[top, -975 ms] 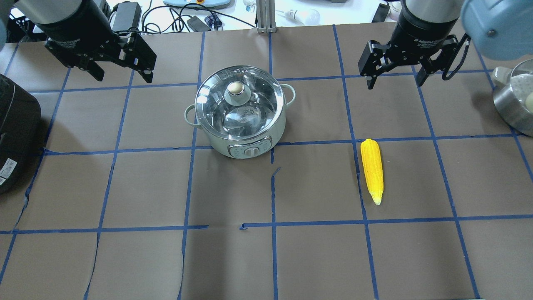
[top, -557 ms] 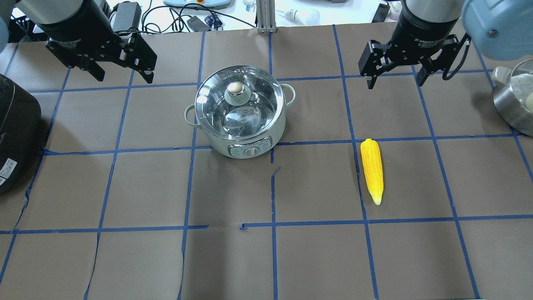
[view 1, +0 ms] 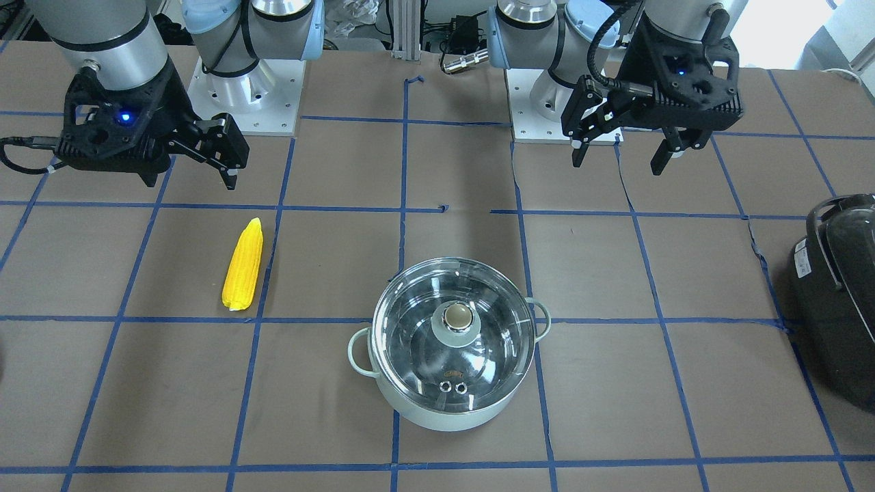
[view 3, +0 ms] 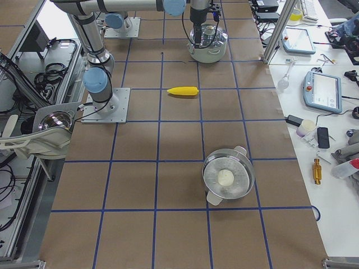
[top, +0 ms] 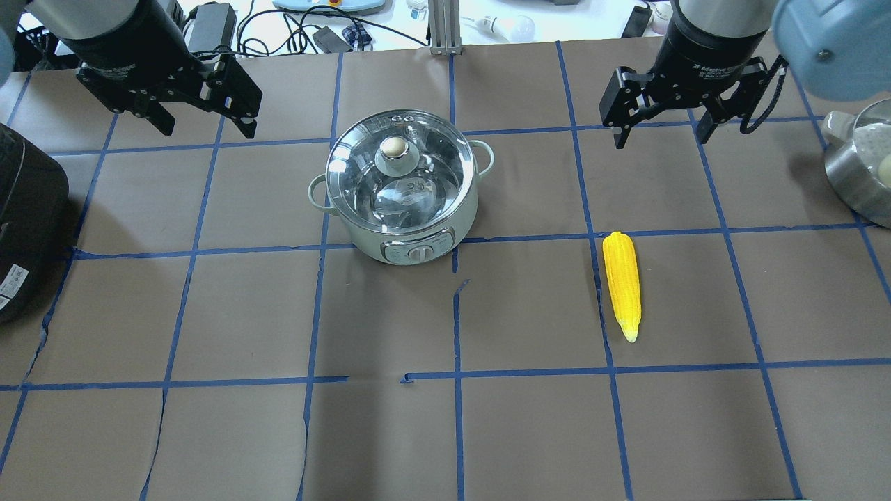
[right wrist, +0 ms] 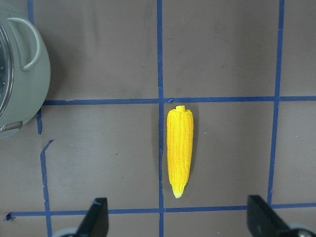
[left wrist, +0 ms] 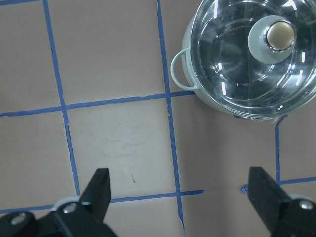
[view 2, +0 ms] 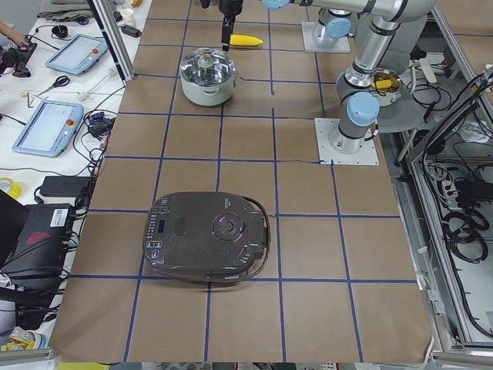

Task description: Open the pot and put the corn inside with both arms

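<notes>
Left claw and right claw hang spread, empty: you've nothing done. Clear glass lid caps the round mint-green pot; yellow ridged corn cob lies apart on the table.

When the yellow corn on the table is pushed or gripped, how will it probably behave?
The corn is round and tapered, so a sideways push would probably roll it in a curve. Its ridged kernel rows may help a grip hold. It lies straight, so it seems stiff.
</notes>
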